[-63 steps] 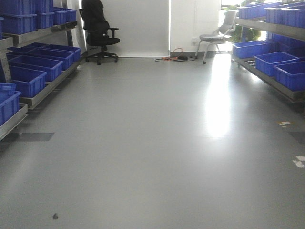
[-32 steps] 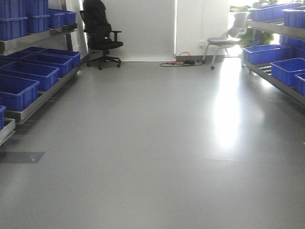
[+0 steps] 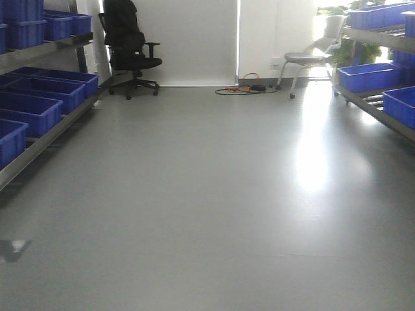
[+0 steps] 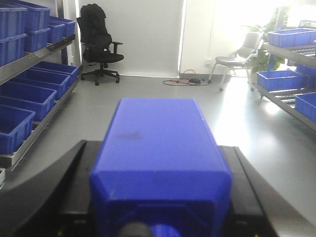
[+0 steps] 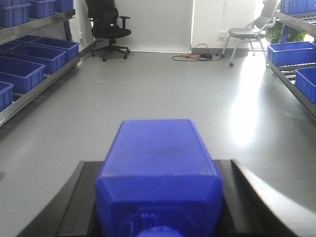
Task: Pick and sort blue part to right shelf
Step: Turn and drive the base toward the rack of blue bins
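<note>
The left gripper (image 4: 158, 147) clamps the tall blue plastic bottle-shaped block (image 4: 157, 123), the right gripper (image 5: 157, 162) a squatter blue plastic block (image 5: 158, 143) (round-capped).

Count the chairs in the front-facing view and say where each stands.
2. A black office chair stands far left, against the back wall beside the left rack; a grey chair stands far right, near the right shelf. Others could be hidden outside the frame.

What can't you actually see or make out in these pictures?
Left wrist view: the blue block has its cap cut off by the bottom edge.
Right wrist view: the second blue block likewise, its cap blurred.
Front view: neither block shows; the right shelf is cropped by the frame edge.
</note>
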You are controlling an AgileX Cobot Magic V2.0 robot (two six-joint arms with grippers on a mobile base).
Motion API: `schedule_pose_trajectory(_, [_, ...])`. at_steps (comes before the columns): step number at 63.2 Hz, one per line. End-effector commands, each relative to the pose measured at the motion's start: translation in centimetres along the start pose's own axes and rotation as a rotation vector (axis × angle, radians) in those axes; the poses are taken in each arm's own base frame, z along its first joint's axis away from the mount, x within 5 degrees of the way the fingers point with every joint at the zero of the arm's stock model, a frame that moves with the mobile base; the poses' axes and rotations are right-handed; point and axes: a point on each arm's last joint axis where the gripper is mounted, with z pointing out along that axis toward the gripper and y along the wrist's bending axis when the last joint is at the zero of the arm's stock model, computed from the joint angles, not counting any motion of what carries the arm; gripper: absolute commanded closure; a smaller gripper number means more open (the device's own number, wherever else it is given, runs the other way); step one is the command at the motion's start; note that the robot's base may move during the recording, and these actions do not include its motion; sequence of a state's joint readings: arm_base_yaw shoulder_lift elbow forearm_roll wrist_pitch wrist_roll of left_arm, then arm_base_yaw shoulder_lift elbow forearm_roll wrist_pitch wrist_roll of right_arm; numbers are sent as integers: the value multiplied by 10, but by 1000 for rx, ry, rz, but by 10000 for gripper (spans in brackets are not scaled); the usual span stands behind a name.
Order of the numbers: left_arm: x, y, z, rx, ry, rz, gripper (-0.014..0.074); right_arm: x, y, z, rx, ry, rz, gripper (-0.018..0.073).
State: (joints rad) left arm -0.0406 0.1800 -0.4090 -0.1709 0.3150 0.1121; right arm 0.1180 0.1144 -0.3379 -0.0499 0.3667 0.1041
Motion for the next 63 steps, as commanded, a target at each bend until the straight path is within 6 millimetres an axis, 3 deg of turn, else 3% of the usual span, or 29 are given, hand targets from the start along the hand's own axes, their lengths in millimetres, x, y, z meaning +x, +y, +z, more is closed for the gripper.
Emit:
schedule_pose_trajectory(1, [-17, 0, -1, -9, -109, -6, 316, -17, 1, -2, -2, -112, -13, 112])
schedule_pose_trajectory(63, [-17, 0, -1, -9, -109, -6, 316, -17, 1, -2, -2, -112, -13, 112])
